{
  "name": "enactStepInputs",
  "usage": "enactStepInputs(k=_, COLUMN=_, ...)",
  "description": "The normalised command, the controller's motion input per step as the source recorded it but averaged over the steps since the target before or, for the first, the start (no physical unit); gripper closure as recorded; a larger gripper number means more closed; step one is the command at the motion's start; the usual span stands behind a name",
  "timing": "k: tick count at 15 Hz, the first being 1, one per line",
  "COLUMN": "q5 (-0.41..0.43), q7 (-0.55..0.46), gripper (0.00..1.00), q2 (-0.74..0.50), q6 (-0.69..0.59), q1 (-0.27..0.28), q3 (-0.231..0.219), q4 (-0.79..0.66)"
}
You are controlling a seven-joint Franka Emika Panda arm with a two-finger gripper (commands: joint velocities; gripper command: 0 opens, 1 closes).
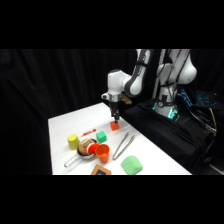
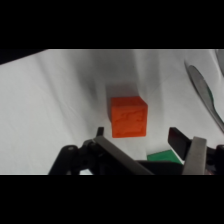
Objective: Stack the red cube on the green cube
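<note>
Hovering just above the red cube [image 1: 115, 126], the gripper [image 1: 115, 120] hangs from the white arm [image 1: 131, 80] over the far part of the table [image 1: 65, 120]. In the wrist view the fingers [image 2: 178, 140] stand apart, one tip at each side of the frame's lower part, with the red cube [image 2: 128, 116] seen between and beyond them, resting on the table [image 2: 60, 100]; neither tip touches it.

Containers: an orange cup [image 1: 102, 152] stands upright well to the near side of the fingers, mouth up; contents cannot be made out. Beside it sits a round bowl-like item [image 1: 88, 147] with red and white parts; what is in it cannot be told.

Red cube: red-orange, solid, sharp-edged, with shallow embossed marks on the face toward the wrist camera. It sits flat on one face, top face level. Equal sides, so no long axis; one face is turned almost squarely toward the wrist camera, with a narrow strip of another showing above it in the frame.

Green cube [image 1: 101, 136]: bright green, flat on the table, on the near side of the fingers, apart from the red cube. In the wrist view a corner of green [image 2: 162, 156] shows at the bottom, between the fingers, partly hidden by the linkage.

Other items: metal tongs [image 1: 123, 145] lie near the green cube; their tip [image 2: 202, 87] shows at the wrist view's right edge. A yellow cylinder [image 1: 73, 141], a thin red marker [image 1: 89, 132] and a larger pale green rounded object [image 1: 131, 164] lie further off.
</note>
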Motion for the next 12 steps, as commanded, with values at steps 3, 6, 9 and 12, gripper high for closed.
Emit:
enactStepInputs(k=3, q5=0.207, q7=-0.13, gripper=0.0, q2=0.17, q6=0.22, q1=-0.106, q3=0.134, q4=0.05)
enactStepInputs(k=6, q5=0.145, q7=-0.11, gripper=0.0, q2=0.19, q6=0.18, q1=-0.135, q3=0.147, q4=0.1)
enactStepInputs(k=9, q5=0.116, q7=-0.1, gripper=0.0, q2=0.19, q6=0.15, q1=-0.149, q3=0.154, q4=0.14)
enactStepInputs(k=12, q5=0.071, q7=-0.05, gripper=0.0, q2=0.22, q6=0.15, q1=-0.118, q3=0.13, q4=0.17)
